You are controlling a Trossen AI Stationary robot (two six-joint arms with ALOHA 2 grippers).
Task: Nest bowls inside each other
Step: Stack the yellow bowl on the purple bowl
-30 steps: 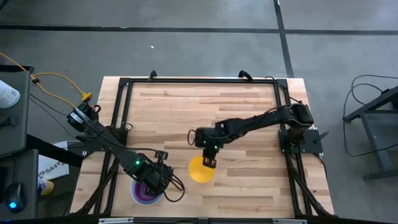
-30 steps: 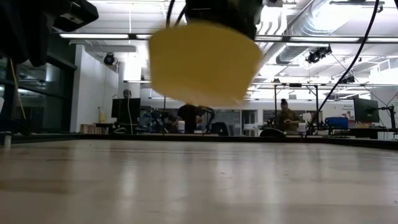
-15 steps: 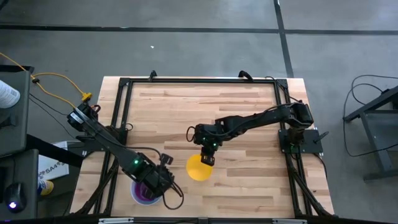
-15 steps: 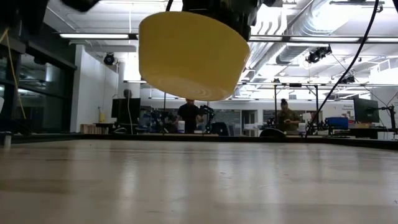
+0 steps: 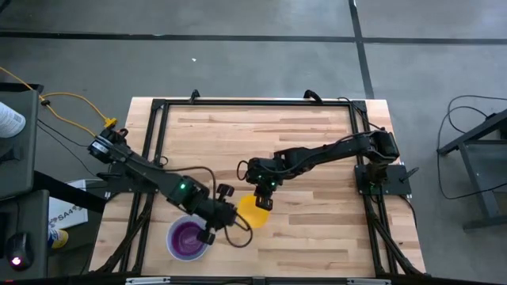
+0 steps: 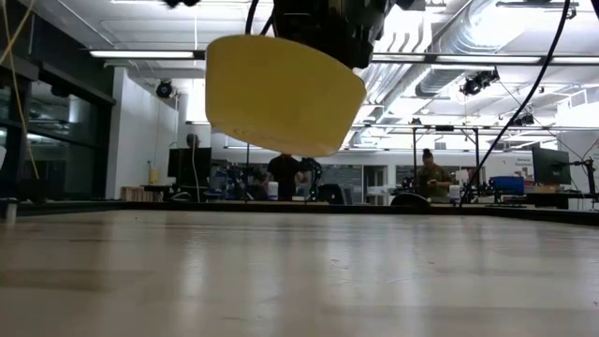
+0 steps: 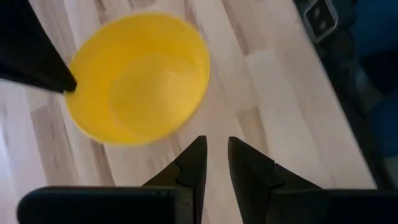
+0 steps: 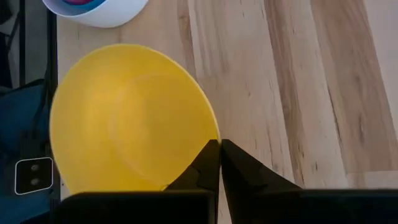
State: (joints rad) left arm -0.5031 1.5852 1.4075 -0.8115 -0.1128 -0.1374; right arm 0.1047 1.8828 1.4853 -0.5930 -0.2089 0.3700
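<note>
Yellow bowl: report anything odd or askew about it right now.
The yellow bowl hangs tilted above the table, pinched at its rim by the right gripper. That is just carrying. No crack or spill shows; nothing else stands out.

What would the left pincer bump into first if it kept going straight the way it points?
Probably the yellow bowl. It hangs just ahead of the left pincer, held off the table by the right pincer. Depth is hard to judge, so the pincer might slip beside the bowl's rim and meet the wooden table instead.
</note>
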